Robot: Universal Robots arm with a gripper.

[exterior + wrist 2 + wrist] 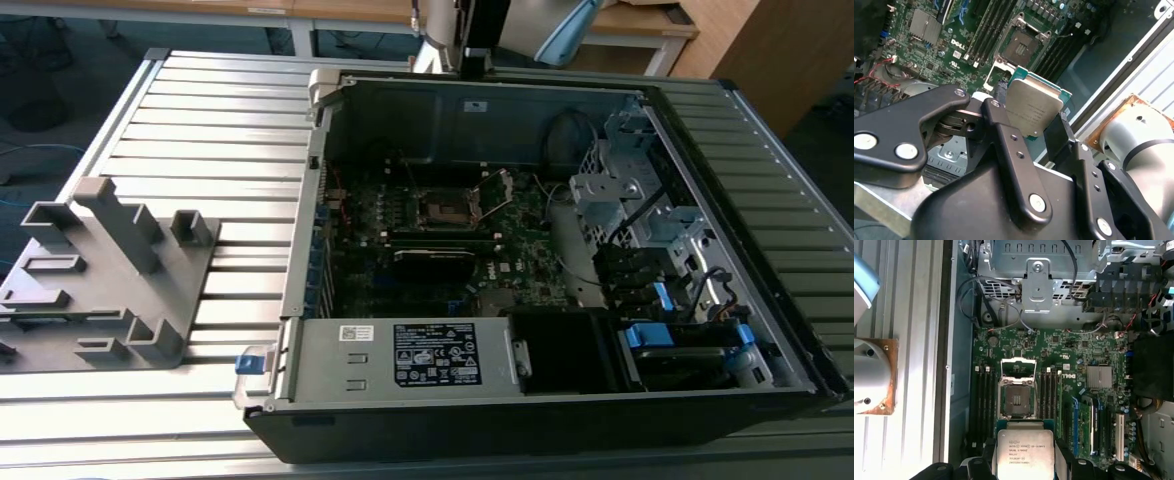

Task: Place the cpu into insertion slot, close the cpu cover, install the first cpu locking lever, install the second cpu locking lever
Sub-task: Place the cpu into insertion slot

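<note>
CPU [1036, 102] is in my tool [1026, 117], pinched by two opposite edges between the black fingers [1004, 135], grey metal top facing the second wrist view. I hold it in the air above the motherboard [1069, 347], inside the open computer case [534, 425] that lies on the slatted tabletop [200, 100]. It hangs off to one side of the insertion slot [1017, 399], not over it and not touching it.

As I judge it, none of the four steps is finished. The slot's dark centre lies bare, with no chip seated in it. The cpu cover [1017, 368] stands swung open on the slot's side away from the chip, so closing it is left to do, and so are both locking levers.

Several things are hard to make out. Thin wire-like pieces rise beside the slot in the exterior view, and I take them for the levers, but I cannot tell one from the other or how they sit. The chip's near edge is cut off in the first wrist view. Its underside and contacts are hidden in both wrist views. How high it hangs above the board I cannot judge.
</note>
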